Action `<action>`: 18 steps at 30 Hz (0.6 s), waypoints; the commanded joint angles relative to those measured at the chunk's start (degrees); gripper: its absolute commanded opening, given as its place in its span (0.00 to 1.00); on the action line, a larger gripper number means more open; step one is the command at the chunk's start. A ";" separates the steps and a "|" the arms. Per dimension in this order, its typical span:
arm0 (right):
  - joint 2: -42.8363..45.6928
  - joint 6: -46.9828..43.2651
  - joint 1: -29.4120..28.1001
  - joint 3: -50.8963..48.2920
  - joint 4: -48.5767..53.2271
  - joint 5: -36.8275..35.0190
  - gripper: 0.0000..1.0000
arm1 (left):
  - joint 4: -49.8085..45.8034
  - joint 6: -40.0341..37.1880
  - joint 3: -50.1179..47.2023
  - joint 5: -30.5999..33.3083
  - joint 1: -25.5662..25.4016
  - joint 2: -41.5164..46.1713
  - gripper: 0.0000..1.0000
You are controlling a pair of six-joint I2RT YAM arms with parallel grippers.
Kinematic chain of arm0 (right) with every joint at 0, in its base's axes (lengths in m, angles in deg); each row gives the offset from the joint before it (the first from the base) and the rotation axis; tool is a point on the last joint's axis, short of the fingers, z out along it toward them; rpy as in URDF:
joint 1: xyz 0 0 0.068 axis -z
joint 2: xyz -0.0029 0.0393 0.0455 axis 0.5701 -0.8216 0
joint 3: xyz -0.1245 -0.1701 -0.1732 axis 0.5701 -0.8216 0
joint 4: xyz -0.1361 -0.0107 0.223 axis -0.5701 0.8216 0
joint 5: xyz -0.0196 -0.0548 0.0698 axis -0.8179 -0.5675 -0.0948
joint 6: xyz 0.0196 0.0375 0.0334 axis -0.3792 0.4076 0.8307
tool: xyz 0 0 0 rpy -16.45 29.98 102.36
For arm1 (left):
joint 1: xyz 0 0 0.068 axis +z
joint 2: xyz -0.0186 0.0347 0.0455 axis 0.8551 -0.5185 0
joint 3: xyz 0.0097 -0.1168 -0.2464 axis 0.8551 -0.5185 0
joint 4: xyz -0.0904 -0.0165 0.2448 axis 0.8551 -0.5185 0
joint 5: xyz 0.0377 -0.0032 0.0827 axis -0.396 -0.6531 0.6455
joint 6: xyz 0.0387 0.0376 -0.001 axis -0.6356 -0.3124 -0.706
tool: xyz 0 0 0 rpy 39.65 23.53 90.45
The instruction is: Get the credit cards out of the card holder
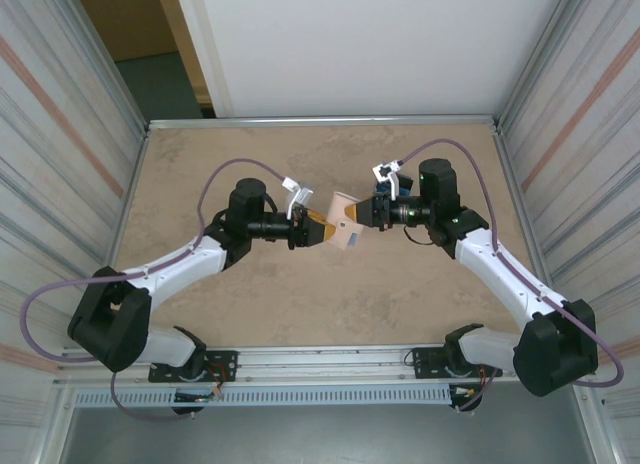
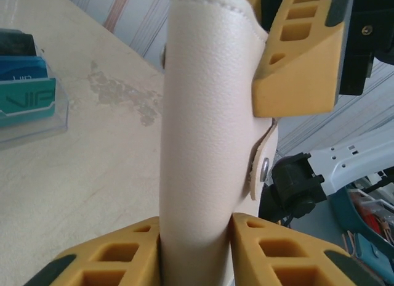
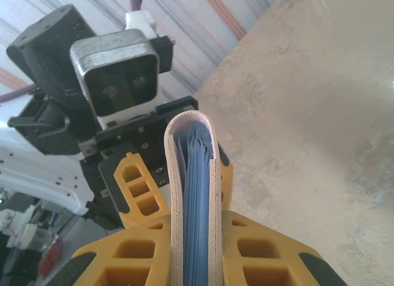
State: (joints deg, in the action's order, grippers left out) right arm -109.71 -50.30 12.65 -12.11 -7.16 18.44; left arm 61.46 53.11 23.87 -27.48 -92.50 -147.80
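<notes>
Above mid-table, card holder [image 1: 345,231] was pinched by left gripper [image 1: 318,230] and right gripper [image 1: 366,216], clear card tray [image 2: 37,122] stood aside.

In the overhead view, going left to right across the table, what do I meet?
left arm → left claw → card holder → right claw → right arm

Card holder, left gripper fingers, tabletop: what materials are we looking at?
Card holder: likely leather or faux leather, cream, matte; fine pebbled grain, stitched seam. Left gripper fingers: probably moulded or printed plastic, yellow, matte; hollow ribbed pockets. Tabletop: maybe stone-look laminate; mottled beige, faint sheen.
</notes>
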 commanded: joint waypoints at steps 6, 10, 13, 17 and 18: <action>1.09 15.11 -3.02 -1.22 -7.25 -13.93 0.25 | 5.43 5.38 -0.05 8.24 -2.32 -0.91 0.14; 1.69 16.44 -7.01 -1.82 -7.84 -21.59 0.31 | 4.74 5.97 0.40 12.79 -3.84 -1.15 0.15; 1.65 16.56 -8.46 -1.53 -7.68 -24.87 0.31 | 4.01 5.88 0.69 14.66 -4.62 -1.37 0.22; 1.27 18.07 -8.82 -1.30 -8.90 -26.17 0.34 | 3.88 5.89 0.69 16.45 -5.54 -1.55 0.26; 1.00 18.27 -8.83 -1.45 -9.35 -25.91 0.34 | 3.94 5.88 0.65 16.60 -5.70 -1.65 0.26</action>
State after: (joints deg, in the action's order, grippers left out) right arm -109.23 -35.28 5.66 -13.47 -12.69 -7.35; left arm 63.21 59.17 23.70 -12.43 -96.42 -148.67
